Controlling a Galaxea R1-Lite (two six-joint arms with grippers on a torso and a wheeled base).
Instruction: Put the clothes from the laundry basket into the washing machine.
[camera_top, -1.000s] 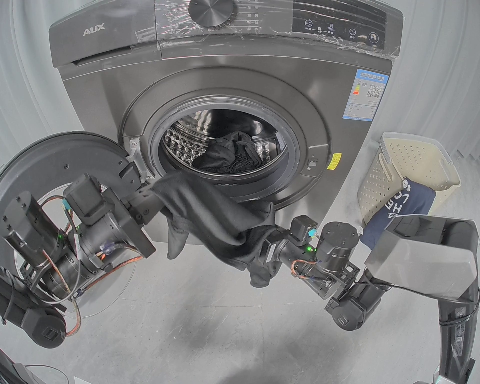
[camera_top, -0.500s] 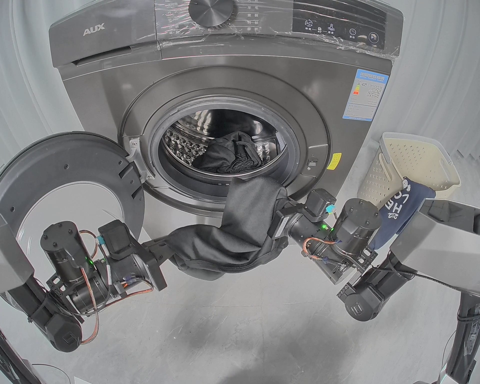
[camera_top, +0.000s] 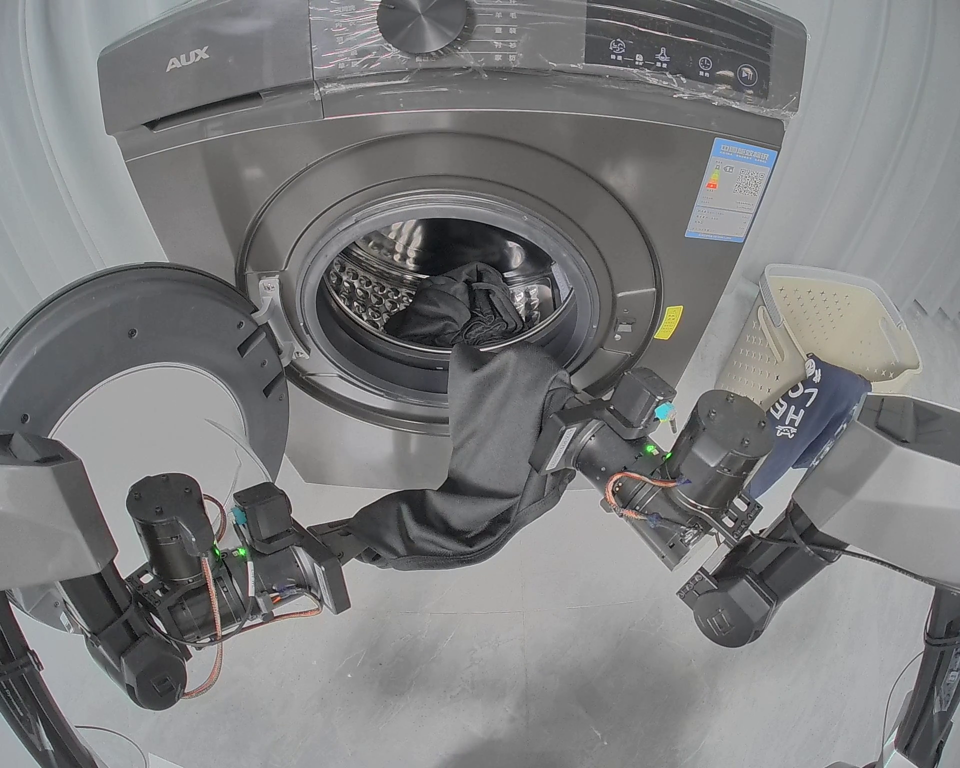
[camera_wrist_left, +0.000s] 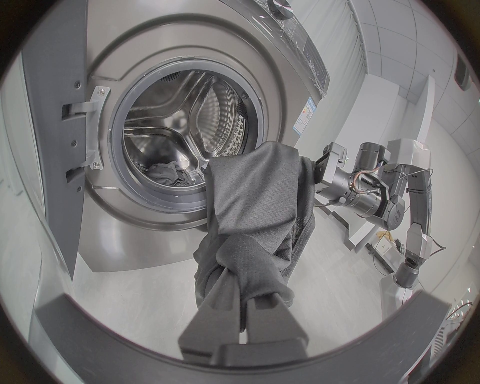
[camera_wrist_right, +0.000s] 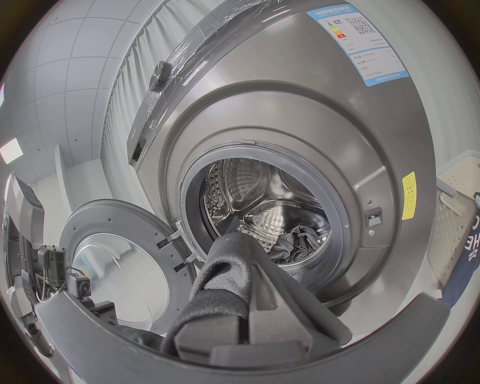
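Grey floor (camera_top: 480, 650), round steel drum (camera_top: 370, 285): L jaws & R jaws clamped on limp black garment (camera_top: 495, 430).

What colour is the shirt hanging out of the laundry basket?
The shirt is navy blue with white lettering, clearest in the head view.

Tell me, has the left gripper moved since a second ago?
Yes. The left gripper, shut on the black garment, has dropped from beside the drum opening to well below it.
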